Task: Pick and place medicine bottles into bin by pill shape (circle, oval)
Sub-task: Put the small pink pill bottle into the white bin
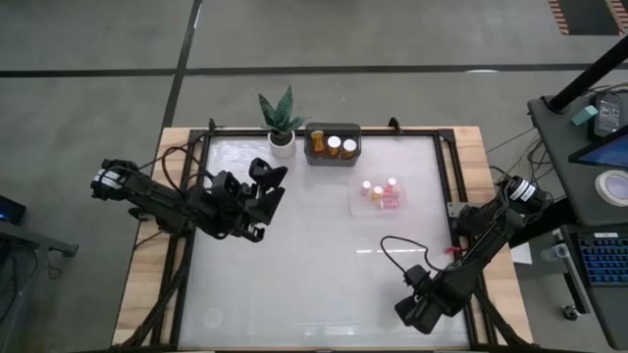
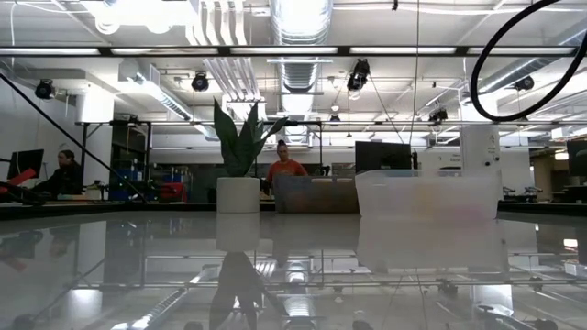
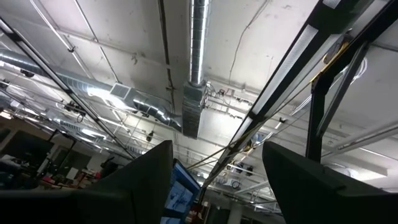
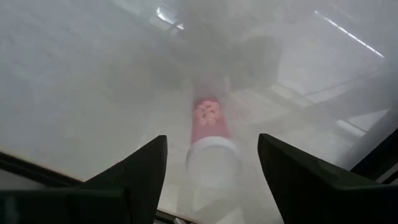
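Fig.: overhead, we see the worktop (image 1: 294,284) w/ two bins near its far edge. The dark bin (image 1: 334,144) holds amber bottles (image 1: 334,146); the clear bin (image 1: 379,194), just nearer and to the right, holds small pink bottles (image 1: 378,192). A plant pot (image 1: 282,143) stands beside the dark bin on its left. The left gripper (image 1: 270,176) sits raised over the worktop's left-centre, tilted upward; its wrist view shows only ceiling ducts between the jaws, which stand apart and hold nothing. The right gripper (image 1: 410,312) is low at the near right corner of the worktop. In its wrist view the jaws are spread wide, w/ one pink bottle (image 4: 210,140) standing upright on the worktop between them, white cap toward the camera, round pink pills visible inside; neither finger touches it. At table height we see the pot, both bins and, in the room behind, two people at desks.
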Action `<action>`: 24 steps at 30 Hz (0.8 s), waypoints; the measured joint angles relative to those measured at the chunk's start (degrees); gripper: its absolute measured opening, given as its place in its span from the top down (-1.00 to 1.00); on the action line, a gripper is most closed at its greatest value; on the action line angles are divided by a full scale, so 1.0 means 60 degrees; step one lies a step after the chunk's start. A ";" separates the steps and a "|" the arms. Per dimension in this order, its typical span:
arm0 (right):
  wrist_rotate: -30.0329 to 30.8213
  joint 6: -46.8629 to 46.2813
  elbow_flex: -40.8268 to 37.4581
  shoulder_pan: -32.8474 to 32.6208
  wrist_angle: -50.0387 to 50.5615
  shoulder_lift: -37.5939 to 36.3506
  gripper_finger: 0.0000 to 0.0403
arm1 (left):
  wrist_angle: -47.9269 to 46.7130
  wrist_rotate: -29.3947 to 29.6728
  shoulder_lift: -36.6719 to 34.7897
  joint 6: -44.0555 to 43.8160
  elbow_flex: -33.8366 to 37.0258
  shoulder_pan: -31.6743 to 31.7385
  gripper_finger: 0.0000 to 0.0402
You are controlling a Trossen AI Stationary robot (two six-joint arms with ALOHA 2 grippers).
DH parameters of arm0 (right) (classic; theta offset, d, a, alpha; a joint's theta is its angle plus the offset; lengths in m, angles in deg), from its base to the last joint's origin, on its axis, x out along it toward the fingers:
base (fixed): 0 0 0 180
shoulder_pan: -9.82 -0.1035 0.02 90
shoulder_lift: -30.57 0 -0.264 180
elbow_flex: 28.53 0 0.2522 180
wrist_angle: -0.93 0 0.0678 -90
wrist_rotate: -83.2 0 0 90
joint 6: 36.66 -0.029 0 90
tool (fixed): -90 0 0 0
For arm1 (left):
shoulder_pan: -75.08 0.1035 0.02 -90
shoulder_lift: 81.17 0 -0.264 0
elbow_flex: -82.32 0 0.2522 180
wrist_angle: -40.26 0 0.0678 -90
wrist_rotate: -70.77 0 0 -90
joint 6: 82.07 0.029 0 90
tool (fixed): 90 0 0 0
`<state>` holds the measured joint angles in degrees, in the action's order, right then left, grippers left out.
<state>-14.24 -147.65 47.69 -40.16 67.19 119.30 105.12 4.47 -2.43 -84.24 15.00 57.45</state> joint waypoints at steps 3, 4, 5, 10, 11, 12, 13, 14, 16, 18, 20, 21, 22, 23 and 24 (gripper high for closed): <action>0.0000 0.0013 0.0000 0.0000 -0.0176 0.0000 -0.20 | -0.0013 -0.0004 0.0015 -0.0007 0.0000 0.0000 -0.16; 0.0000 0.0006 0.0000 0.0000 -0.0158 0.0000 -0.19 | -0.0013 -0.0004 0.0015 -0.0007 0.0000 0.0000 -0.16; 0.0000 0.0008 -0.0004 0.0000 -0.0144 0.0000 -0.18 | -0.0013 -0.0004 0.0015 -0.0011 -0.0001 0.0000 -0.16; -0.0002 0.0006 -0.0049 0.0000 -0.0134 0.0000 -0.03 | -0.0010 -0.0007 0.0015 -0.0036 -0.0015 0.0000 -0.16; -0.0002 0.0006 -0.0055 0.0000 -0.0140 0.0000 0.01 | -0.0010 -0.0007 0.0015 -0.0036 -0.0015 0.0000 -0.16; -0.0004 0.0006 -0.0062 0.0000 -0.0136 0.0000 0.06 | -0.0007 -0.0007 0.0015 -0.0033 -0.0018 0.0000 -0.16; -0.0004 0.0006 -0.0062 0.0000 -0.0136 0.0000 0.11 | -0.0009 -0.0007 0.0015 -0.0033 -0.0015 0.0000 -0.16; -0.0004 0.0006 -0.0066 0.0002 -0.0136 0.0000 0.16 | -0.0010 -0.0007 0.0015 -0.0033 -0.0015 0.0000 -0.16; -0.0004 0.0006 -0.0066 0.0000 -0.0133 0.0000 0.25 | -0.0010 -0.0007 0.0015 -0.0033 0.0007 0.0000 -0.16; -0.0004 0.0006 -0.0066 0.0000 -0.0108 0.0000 0.35 | -0.0028 0.0002 0.0015 -0.0001 0.0027 0.0000 -0.16; -0.0004 0.0008 -0.0066 0.0002 -0.0078 0.0000 0.44 | -0.0132 0.0073 0.0015 0.0008 0.0047 0.0000 -0.16; -0.0004 0.0017 -0.0066 0.0002 -0.0080 -0.0015 0.48 | -0.0255 0.0087 0.0015 0.0023 0.0047 0.0000 -0.16; -0.0004 0.0038 -0.0066 0.0000 -0.0078 -0.0034 0.48 | -0.0393 0.0098 0.0015 0.0179 0.0061 0.0000 -0.16; 0.0001 0.0084 -0.0066 0.0001 -0.0064 -0.0086 0.48 | -0.0600 0.0102 0.0015 0.0481 0.0075 0.0000 -0.16; 0.0008 0.0105 -0.0060 0.0001 -0.0024 -0.0154 0.48 | -0.0857 0.0103 0.0011 0.0854 0.0076 0.0004 -0.16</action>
<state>-14.19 -147.02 47.33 -40.15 67.04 118.38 99.98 5.09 -2.37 -79.11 15.45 57.47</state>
